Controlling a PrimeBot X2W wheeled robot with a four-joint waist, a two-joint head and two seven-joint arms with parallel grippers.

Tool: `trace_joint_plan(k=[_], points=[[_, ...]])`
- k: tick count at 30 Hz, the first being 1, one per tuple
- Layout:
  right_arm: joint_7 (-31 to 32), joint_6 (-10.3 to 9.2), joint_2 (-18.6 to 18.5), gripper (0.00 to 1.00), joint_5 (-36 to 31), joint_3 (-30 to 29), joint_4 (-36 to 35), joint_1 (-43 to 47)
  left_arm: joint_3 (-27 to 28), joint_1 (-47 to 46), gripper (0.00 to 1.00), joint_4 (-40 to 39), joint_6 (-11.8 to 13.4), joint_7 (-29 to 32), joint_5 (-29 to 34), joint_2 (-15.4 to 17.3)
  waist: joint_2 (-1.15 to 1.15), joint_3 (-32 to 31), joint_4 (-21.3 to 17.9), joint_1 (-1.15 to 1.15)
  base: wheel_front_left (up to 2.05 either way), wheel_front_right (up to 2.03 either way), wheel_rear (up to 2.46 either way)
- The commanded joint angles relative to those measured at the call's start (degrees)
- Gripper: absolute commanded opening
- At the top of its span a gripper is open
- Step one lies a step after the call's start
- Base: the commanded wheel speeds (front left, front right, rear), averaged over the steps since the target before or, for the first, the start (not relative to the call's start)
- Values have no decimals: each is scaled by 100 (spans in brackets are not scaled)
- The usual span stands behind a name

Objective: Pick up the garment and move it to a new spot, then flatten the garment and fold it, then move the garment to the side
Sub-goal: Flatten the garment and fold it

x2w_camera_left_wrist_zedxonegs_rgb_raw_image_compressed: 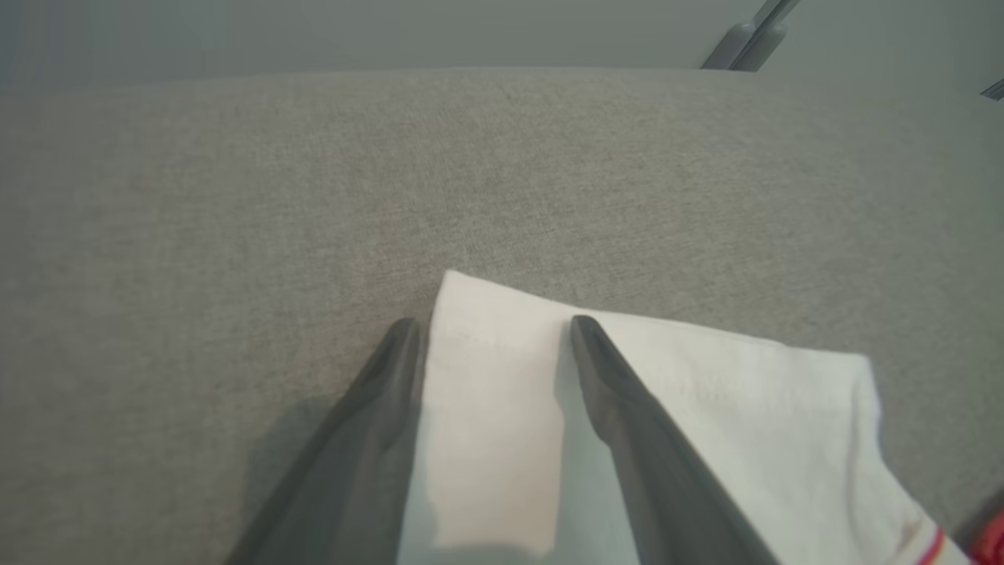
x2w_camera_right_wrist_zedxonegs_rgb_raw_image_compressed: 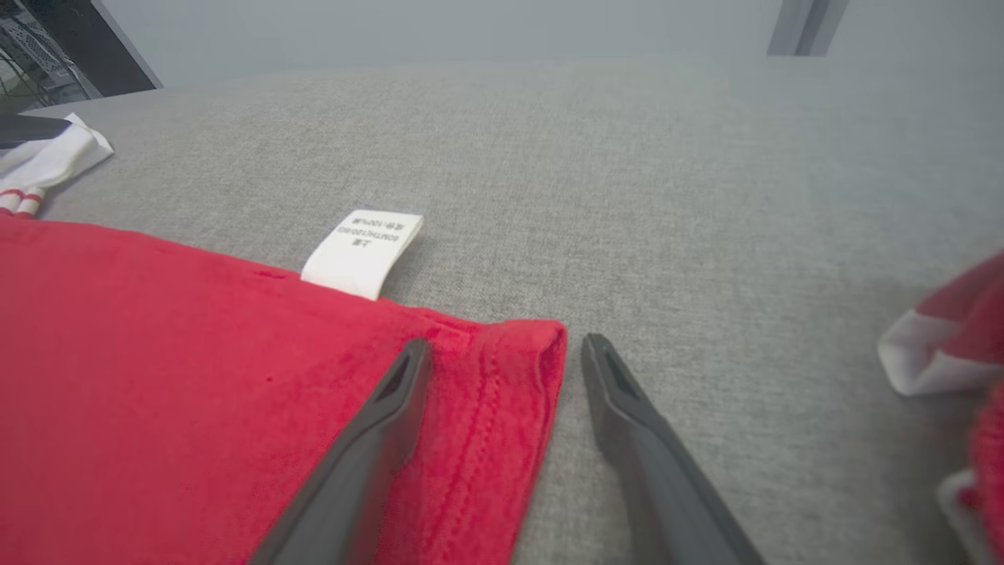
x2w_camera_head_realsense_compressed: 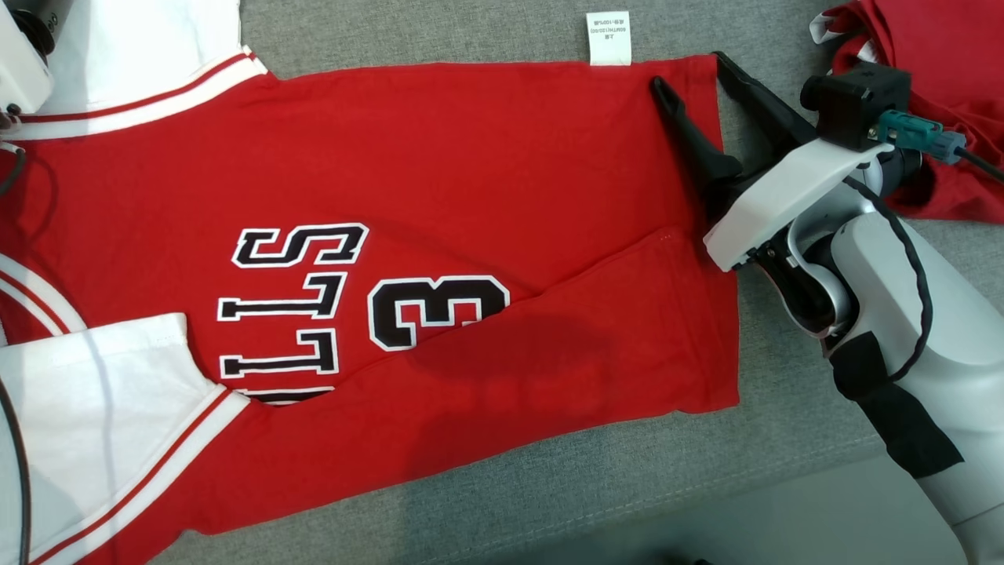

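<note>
The garment [x2w_camera_head_realsense_compressed: 471, 173] is a red jersey with white sleeves and black-and-white lettering, spread on the grey cloth surface [x2w_camera_head_realsense_compressed: 439, 31], its near lower edge folded over the print. My right gripper [x2w_camera_head_realsense_compressed: 688, 71] is open at the jersey's far right hem corner, one finger on the red cloth and the other on the grey beside it. In the right wrist view that hem corner [x2w_camera_right_wrist_zedxonegs_rgb_raw_image_compressed: 518, 369] lies between the open fingers of the right gripper [x2w_camera_right_wrist_zedxonegs_rgb_raw_image_compressed: 506, 343]. My left gripper [x2w_camera_left_wrist_zedxonegs_rgb_raw_image_compressed: 494, 322] is open, with the corner of a white sleeve [x2w_camera_left_wrist_zedxonegs_rgb_raw_image_compressed: 706, 377] lying between its fingers.
A white care label [x2w_camera_head_realsense_compressed: 609, 38] sticks out from the jersey's far edge. Another red and white garment [x2w_camera_head_realsense_compressed: 941, 63] lies bunched at the far right, close behind my right wrist. The surface's front edge [x2w_camera_head_realsense_compressed: 706, 486] runs along the bottom right.
</note>
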Motion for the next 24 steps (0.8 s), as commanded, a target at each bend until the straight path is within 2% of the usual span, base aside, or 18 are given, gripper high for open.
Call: trace_joint_plan(k=[1, 2, 3, 14, 23, 24], points=[[-7, 0, 40, 48, 53, 116, 1, 139, 98, -189, 38, -58, -39, 91, -41, 291, 0, 11, -5, 0, 0, 0, 0], [-38, 0, 39, 26, 76, 134, 16, 118, 90, -191, 0, -51, -39, 140, -125, 286, 0, 15, -8, 0, 0, 0, 0], [-84, 0, 40, 0, 112, 141, 27, 105, 65, -207, 0, -97, -39, 100, -155, 302, 0, 15, -7, 0, 0, 0, 0], [-125, 0, -195, 0, 580, 187, 117, -210, -116, -303, 0, -282, -40, -747, -513, 364, 0, -191, 214, 0, 0, 0, 0], [-29, 0, -643, 0, 857, 322, -34, -421, -559, -259, 0, -671, -40, -1433, -513, 506, 0, -483, 554, 0, 0, 0, 0], [3, 0, -790, 0, 909, 333, -120, -328, -685, -185, 0, -858, -40, -1647, -496, 577, 0, -568, 645, 0, 0, 0, 0]])
